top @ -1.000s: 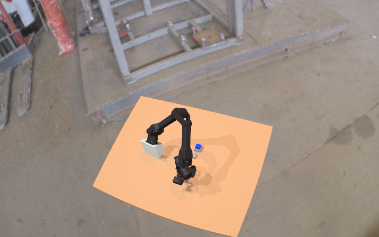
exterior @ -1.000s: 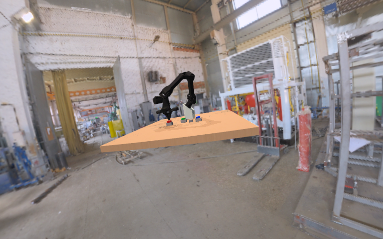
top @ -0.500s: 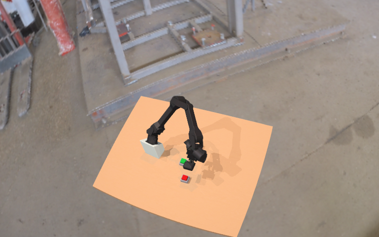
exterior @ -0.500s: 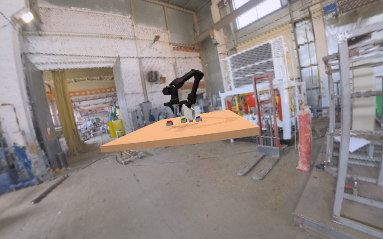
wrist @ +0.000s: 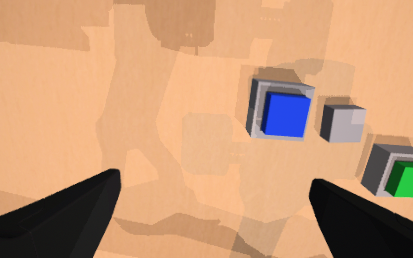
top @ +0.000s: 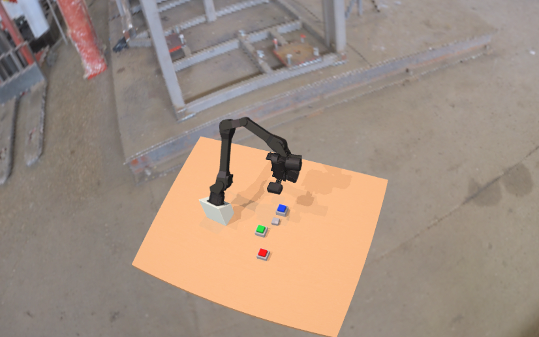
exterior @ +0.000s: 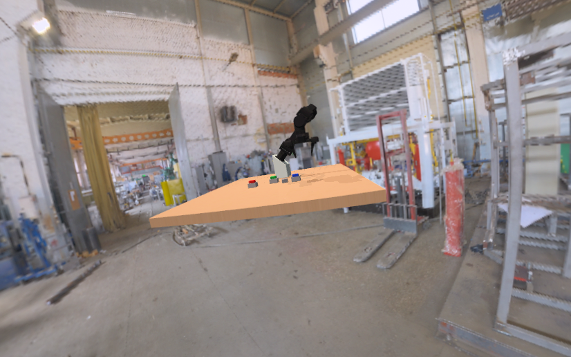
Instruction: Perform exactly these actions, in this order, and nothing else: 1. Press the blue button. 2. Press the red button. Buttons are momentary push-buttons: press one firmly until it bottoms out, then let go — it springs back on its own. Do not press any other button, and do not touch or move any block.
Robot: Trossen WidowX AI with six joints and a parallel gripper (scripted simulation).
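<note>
The arm (top: 238, 142) rose from its pale base (top: 216, 210) near the middle left of the orange tabletop (top: 313, 268) in the top view, bent over at the elbow and reached toward the right. Its gripper (top: 275, 187) hung in the air above the tabletop, up and slightly left of the blue button (top: 281, 208), apart from it and touching nothing.

The fingers stood wide apart and held nothing. In the wrist view they entered as two dark wedges from the lower left and lower right corners, with bare tabletop (wrist: 52, 100) and soft shadows between them.

In that same view the blue button (wrist: 284, 114) sat on its grey housing right of centre in the upper half. Just beside it to the right lay a small grey block (wrist: 343, 123), close to the button but not touching it. Further to the lower right, at the frame's edge, sat the green button (wrist: 408, 179) on its own grey housing.

From above, the buttons and the block ran in a slanted line down the middle of the tabletop: blue button at the top, grey block (top: 275, 221) just below it, green button (top: 260, 229) next, and the red button (top: 263, 253) lowest, well apart from the gripper.

In the exterior view the arm (exterior: 298, 131) stood at the far side of the tabletop (exterior: 252, 208), with the red button (exterior: 252, 182), green button (exterior: 273, 178) and blue button (exterior: 295, 176) in a row before it.
</note>
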